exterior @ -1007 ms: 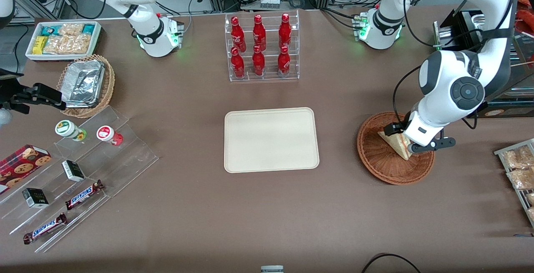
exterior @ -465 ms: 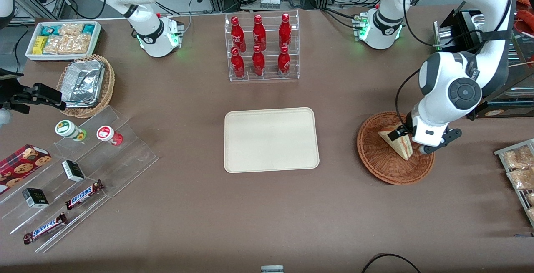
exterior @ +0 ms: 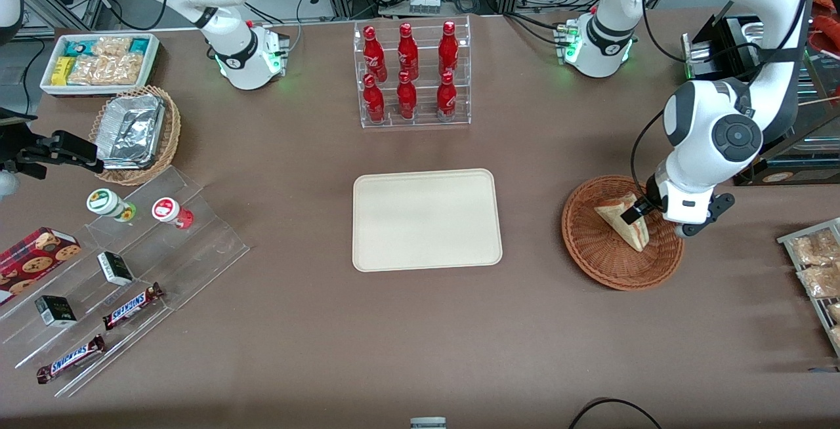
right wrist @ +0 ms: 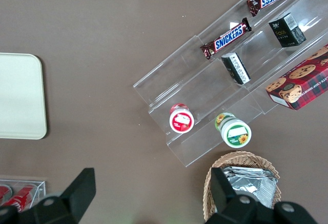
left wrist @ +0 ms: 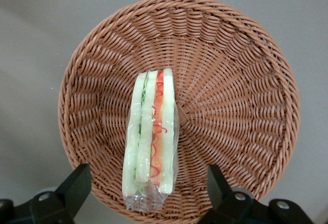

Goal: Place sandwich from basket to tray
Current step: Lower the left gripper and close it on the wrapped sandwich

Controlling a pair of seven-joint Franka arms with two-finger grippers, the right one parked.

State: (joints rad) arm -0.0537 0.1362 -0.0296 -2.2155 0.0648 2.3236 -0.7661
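Note:
The sandwich [exterior: 623, 224], a plastic-wrapped wedge with red-orange and green filling along its cut edge [left wrist: 151, 137], lies in the round reddish-brown wicker basket [exterior: 604, 265] toward the working arm's end of the table. My left gripper [exterior: 646, 219] hovers over the basket, just above the sandwich's wide end. It is open: in the wrist view its two black fingers stand wide apart [left wrist: 148, 193], one on each side of the wrapped end, touching nothing. The basket's weave [left wrist: 230, 80] shows all round the sandwich. The cream tray [exterior: 426, 219] lies bare at the table's middle.
A clear rack of red bottles [exterior: 411, 75] stands farther from the camera than the tray. A wire rack of snack packets [exterior: 814, 265] sits at the working arm's table edge, near the basket. Acrylic steps with candy bars [exterior: 125, 265] lie toward the parked arm's end.
My gripper has come down a little and turned, uncovering more of the sandwich. The sandwich and basket have not moved.

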